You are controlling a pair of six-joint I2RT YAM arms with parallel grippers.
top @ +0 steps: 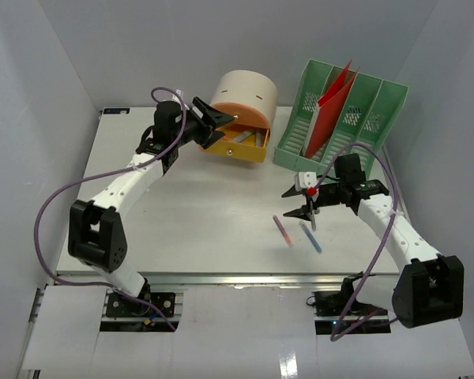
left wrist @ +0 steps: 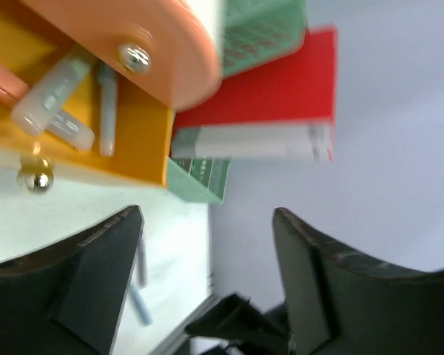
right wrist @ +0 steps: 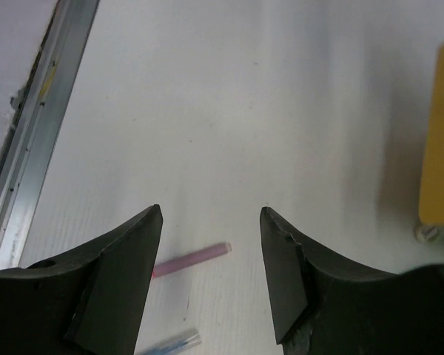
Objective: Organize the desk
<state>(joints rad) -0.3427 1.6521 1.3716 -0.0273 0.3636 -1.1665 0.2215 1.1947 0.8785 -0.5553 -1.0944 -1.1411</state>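
Note:
The white desk (top: 197, 213) holds a pink pen (top: 282, 230) and a blue pen (top: 310, 237) lying loose at the front right. My right gripper (top: 286, 204) is open and empty, hovering well above them; in its wrist view the pink pen (right wrist: 192, 259) lies between the open fingers (right wrist: 133, 251) and the blue pen (right wrist: 170, 342) is nearer. My left gripper (top: 225, 126) is open and empty beside the open yellow drawer (top: 237, 146) of the cream round drawer unit (top: 245, 99). The drawer (left wrist: 133, 140) holds white tubes (left wrist: 52, 96).
A green slotted file rack (top: 379, 110) with a red folder (top: 332, 103) stands at the back right. The metal rail (top: 221, 276) runs along the desk's front edge. White walls enclose the left, back and right sides.

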